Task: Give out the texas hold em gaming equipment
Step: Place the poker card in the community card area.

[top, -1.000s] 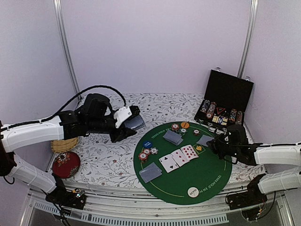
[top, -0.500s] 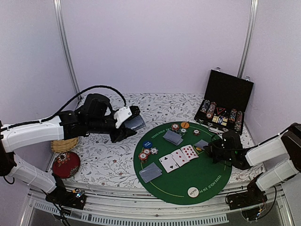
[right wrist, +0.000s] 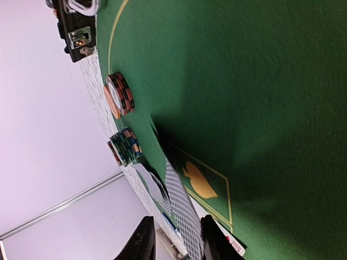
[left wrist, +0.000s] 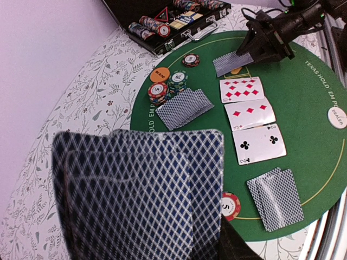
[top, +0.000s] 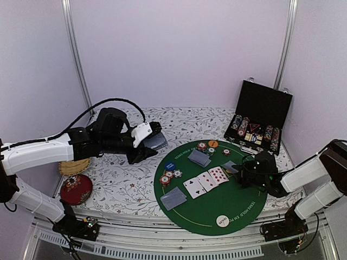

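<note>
The left pincer (top: 153,142) is closed on a deck of playing cards (left wrist: 141,195), whose grey-blue diamond backs fill its wrist view; it hangs above the flowered counter (top: 124,184), off the left edge of the round green mat (top: 227,200). The right pincer (right wrist: 176,246) sits low over the right side of the mat with its fingers (right wrist: 142,244) visibly apart. A single face-down card (right wrist: 181,211) stands tilted between them, one edge on the felt beside a yellow spade mark (right wrist: 200,184). Whether the fingers press on the card cannot be told. Just beyond this pincer's tips, toward the mat's middle, three face-up cards (top: 206,180) lie in a row: two diamonds and a two of clubs. Past these, on the side of the left arm, lie a blue disc (top: 170,166) and a cluster of chips (top: 169,176), with a face-down pair (top: 173,198) nearer the bases. Farther from the bases than the row lie another face-down pair (top: 199,157), a stack of chips (top: 203,147), an orange disc (top: 213,144) and a lone chip (top: 226,152). A white dealer disc (top: 222,220) lies at the mat's near rim. Behind the right pincer, at the back of the counter, an open black case (top: 257,116) holds rows of chips. Below the left arm sit a red cushion (top: 76,189) and a straw basket (top: 74,166).
</note>
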Controlling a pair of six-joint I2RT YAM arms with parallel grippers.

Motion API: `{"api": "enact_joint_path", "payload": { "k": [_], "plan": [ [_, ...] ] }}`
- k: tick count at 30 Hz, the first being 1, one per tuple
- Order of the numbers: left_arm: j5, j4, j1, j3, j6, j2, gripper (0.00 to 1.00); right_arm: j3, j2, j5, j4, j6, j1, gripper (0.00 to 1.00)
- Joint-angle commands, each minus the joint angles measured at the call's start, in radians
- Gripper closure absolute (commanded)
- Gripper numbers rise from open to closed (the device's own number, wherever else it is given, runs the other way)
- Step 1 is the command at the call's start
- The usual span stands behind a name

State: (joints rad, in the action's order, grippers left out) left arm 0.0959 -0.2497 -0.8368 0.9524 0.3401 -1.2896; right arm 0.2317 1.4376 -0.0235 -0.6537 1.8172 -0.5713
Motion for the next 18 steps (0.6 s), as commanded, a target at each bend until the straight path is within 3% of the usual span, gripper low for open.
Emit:
{"api": "enact_joint_path", "payload": {
  "k": [1, 7, 9, 11, 12, 15, 18],
  "plan": [
    [0.0, 0.019, -0.015, -0.002, 0.001, 0.015, 0.55, -0.038, -0.013, 0.052, -0.028, 0.025, -0.015, 0.64],
    [0.003, 0.019, -0.014, -0.002, -0.001, 0.015, 0.55, -0.044, -0.15, 0.07, 0.134, 0.014, -0.025, 0.41],
    [0.003, 0.019, -0.013, -0.001, 0.0, 0.015, 0.54, -0.04, -0.215, 0.053, 0.218, -0.001, -0.024, 0.26],
    [0.002, 0.019, -0.013, -0.001, -0.001, 0.017, 0.55, -0.019, -0.282, 0.034, 0.335, -0.029, -0.024, 0.05],
    [0.001, 0.018, -0.014, -0.001, 0.0, 0.016, 0.55, 0.007, -0.313, 0.024, 0.395, -0.057, -0.024, 0.0],
    [-0.002, 0.017, -0.016, -0.001, 0.002, 0.018, 0.55, 0.111, -0.363, -0.038, 0.478, -0.293, -0.024, 0.01],
    [0.001, 0.016, -0.015, -0.001, 0.002, 0.019, 0.54, 0.268, -0.326, 0.004, 0.375, -0.774, -0.022, 0.01]
  ]
}}
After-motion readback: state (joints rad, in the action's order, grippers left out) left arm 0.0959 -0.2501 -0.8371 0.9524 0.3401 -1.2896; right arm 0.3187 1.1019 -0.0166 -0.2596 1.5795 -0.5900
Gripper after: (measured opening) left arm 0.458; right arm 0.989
